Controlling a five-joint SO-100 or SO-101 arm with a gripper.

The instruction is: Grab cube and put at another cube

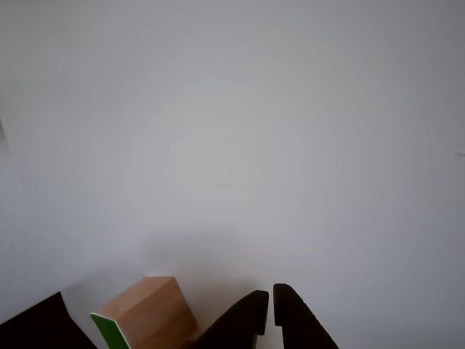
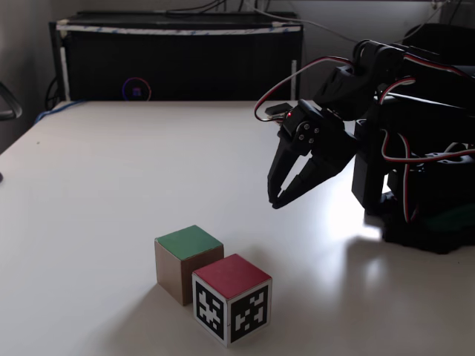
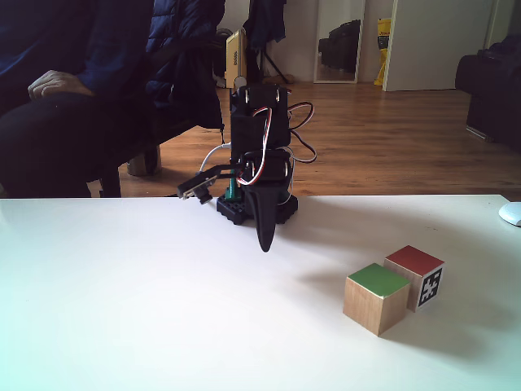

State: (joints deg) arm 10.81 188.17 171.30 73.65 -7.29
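Observation:
The cube (image 2: 185, 259) is light wood with a green top and rests on the white table (image 2: 96, 185). Its side touches another cube (image 2: 231, 297), which has a red top and black-and-white marker faces. In the other fixed view the green-topped cube (image 3: 376, 297) stands left of and in front of the red-topped cube (image 3: 415, 273). My gripper (image 2: 276, 202) hangs above the table, apart from both cubes, fingers together with nothing between them. It points down in front of the arm's base (image 3: 265, 244). In the other view the cube (image 1: 149, 316) lies left of the gripper (image 1: 270, 298).
The arm's black base (image 2: 423, 215) stands at the right of the table. A black cabinet (image 2: 178, 59) runs along the far edge. In the other fixed view a seated person (image 3: 57, 81) is behind the table, and a white object (image 3: 511, 213) lies at its right edge.

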